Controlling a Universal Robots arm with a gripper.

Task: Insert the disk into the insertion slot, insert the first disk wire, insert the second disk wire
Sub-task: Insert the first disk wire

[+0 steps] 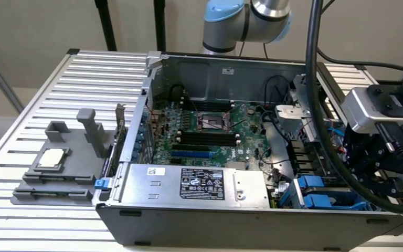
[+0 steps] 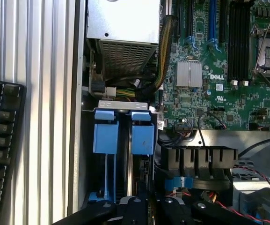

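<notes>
Slatted metal table (image 1: 82, 79), open computer case (image 1: 243, 227) on it, grey fixture (image 1: 65, 179) beside

Hand (image 2: 149, 204) partly cut off by wrist picture's edge. Ahead of hand, blue carrier tabs (image 2: 142, 136) hide whatever sits deeper in insertion slot (image 2: 123, 104). Keyboard (image 2: 1, 140) beside hand cropped. Power-supply label (image 1: 203, 184) print too small to read.

insertion slot (image 2: 124, 106) beside power supply (image 2: 120, 28), inside case (image 2: 76, 117)

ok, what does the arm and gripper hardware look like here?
The arm has silver-grey tubular joints with light-blue caps. A grey box and a thick black cable sit by the wrist. The gripper is matte black with angular linkages.
</notes>
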